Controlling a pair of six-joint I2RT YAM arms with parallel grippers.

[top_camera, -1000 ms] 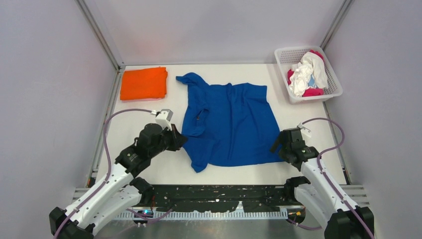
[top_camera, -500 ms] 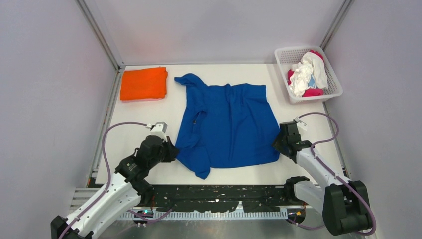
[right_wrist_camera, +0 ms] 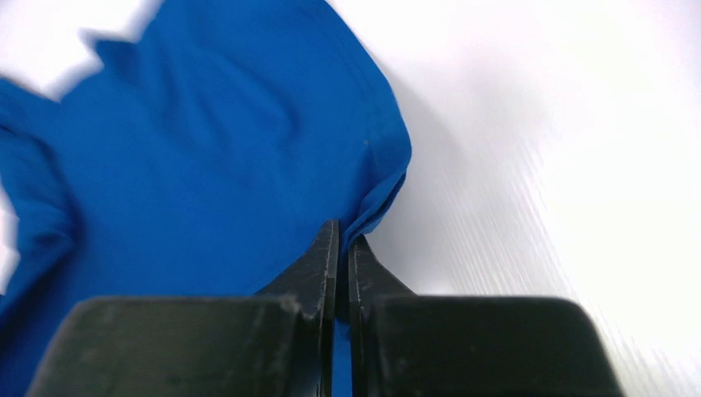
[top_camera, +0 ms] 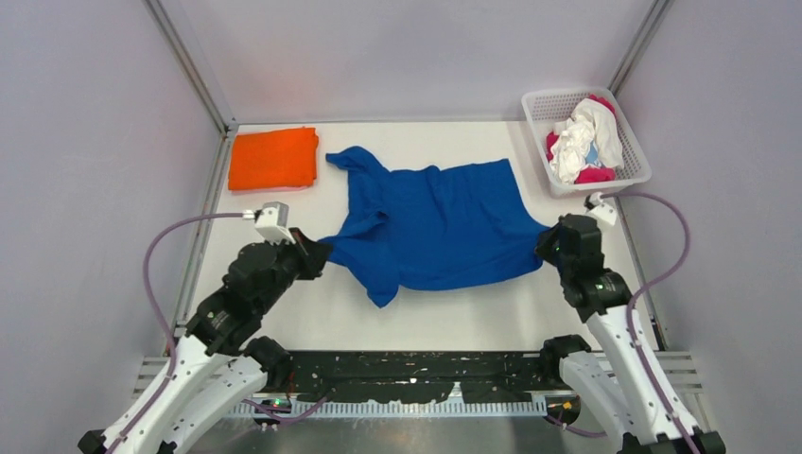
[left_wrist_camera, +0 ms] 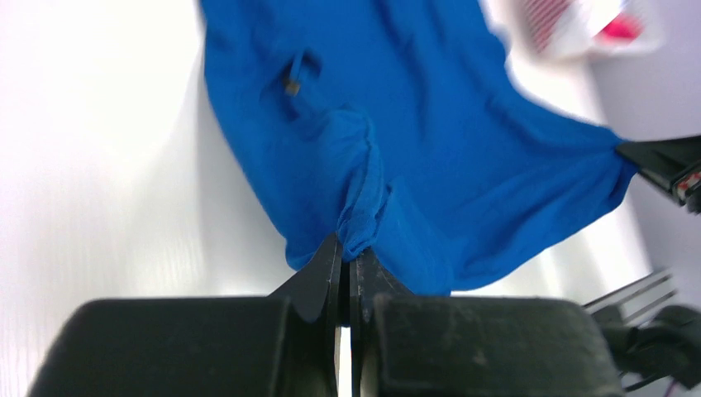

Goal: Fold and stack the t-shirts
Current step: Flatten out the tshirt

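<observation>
White table top (top_camera: 454,322): flat, matt, rectangular, filling the floor of the enclosure. White plastic lattice basket (top_camera: 544,106): rectangular, open-topped, standing upright at the far right corner of the table, close to the right wall. Enclosure walls (top_camera: 85,142): plain pale grey-lilac panels on the left, the far side and the right. Aluminium frame posts, one at the far left corner (top_camera: 189,66), one at the far right (top_camera: 632,47). Black mounting plate (top_camera: 416,364) along the near table edge; ribbed metal rail (top_camera: 397,409) just in front of it.

Blue t-shirt (top_camera: 444,232): soft matt cloth, creased. Orange t-shirt (top_camera: 273,158): matt cloth, smooth. Basket (top_camera: 632,142): white plastic lattice. Counter (top_camera: 454,322): white, smooth, slight sheen.
</observation>
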